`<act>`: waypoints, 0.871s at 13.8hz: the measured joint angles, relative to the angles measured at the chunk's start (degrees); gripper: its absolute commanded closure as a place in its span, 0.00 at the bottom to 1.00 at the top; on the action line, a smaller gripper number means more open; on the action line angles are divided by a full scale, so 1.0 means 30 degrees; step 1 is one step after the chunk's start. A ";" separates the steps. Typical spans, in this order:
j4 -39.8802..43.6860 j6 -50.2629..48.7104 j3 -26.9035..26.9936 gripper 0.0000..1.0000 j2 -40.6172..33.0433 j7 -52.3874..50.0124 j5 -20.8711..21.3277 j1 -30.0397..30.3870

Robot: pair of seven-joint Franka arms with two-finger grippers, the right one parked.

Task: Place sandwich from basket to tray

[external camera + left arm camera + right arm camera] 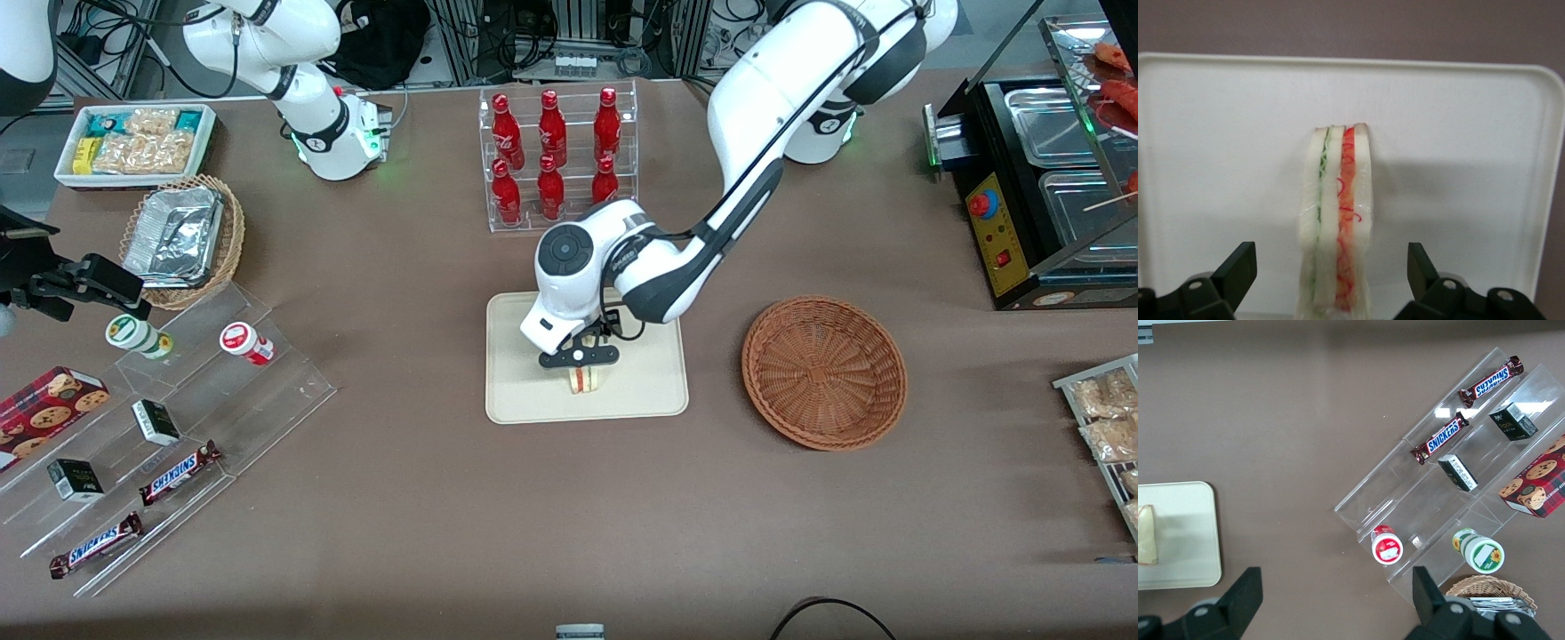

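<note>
The sandwich (584, 380), a white bread wedge with green and red filling lines, stands on its edge on the cream tray (524, 391), near the tray's middle. My left gripper (580, 358) hangs just above it, open. In the left wrist view the sandwich (1338, 213) rests on the tray (1218, 133) between the two black fingers (1238, 267), with a clear gap on each side of my gripper (1330, 253). The reddish-brown basket (824, 371) lies empty beside the tray, toward the working arm's end. The right wrist view shows the tray (1185, 533) and the sandwich (1146, 533).
A clear rack of red bottles (556, 160) stands farther from the front camera than the tray. A stepped acrylic stand (178, 400) with snack bars, a tan basket of foil trays (182, 240) and a white snack bin (133, 142) lie toward the parked arm's end. A black food warmer (1040, 178) is at the working arm's end.
</note>
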 measured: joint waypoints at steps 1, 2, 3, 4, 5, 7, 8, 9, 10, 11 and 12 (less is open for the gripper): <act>0.0102 -0.0737 0.0011 0.00 -0.0668 -0.0108 0.0000 0.0048; 0.0144 -0.1497 0.0034 0.00 -0.1439 -0.0202 -0.0001 0.0168; 0.0179 -0.2289 0.0063 0.00 -0.2264 -0.0261 -0.0087 0.0385; 0.0214 -0.3133 0.0086 0.00 -0.3126 -0.0286 -0.0385 0.0700; 0.0234 -0.4007 0.0118 0.00 -0.4001 -0.0286 -0.0807 0.1113; 0.0254 -0.5944 0.0157 0.00 -0.5750 -0.0271 -0.1357 0.2195; 0.0253 -0.6772 0.0172 0.00 -0.6546 -0.0189 -0.1764 0.2813; 0.0245 -0.7474 0.0187 0.00 -0.7282 0.0157 -0.2208 0.3449; 0.0240 -0.8260 0.0213 0.00 -0.7990 0.0817 -0.2571 0.4087; 0.0238 -0.9168 0.0235 0.00 -0.8634 0.1618 -0.2902 0.4751; 0.0227 -1.0110 0.0259 0.00 -0.9282 0.2629 -0.3359 0.5511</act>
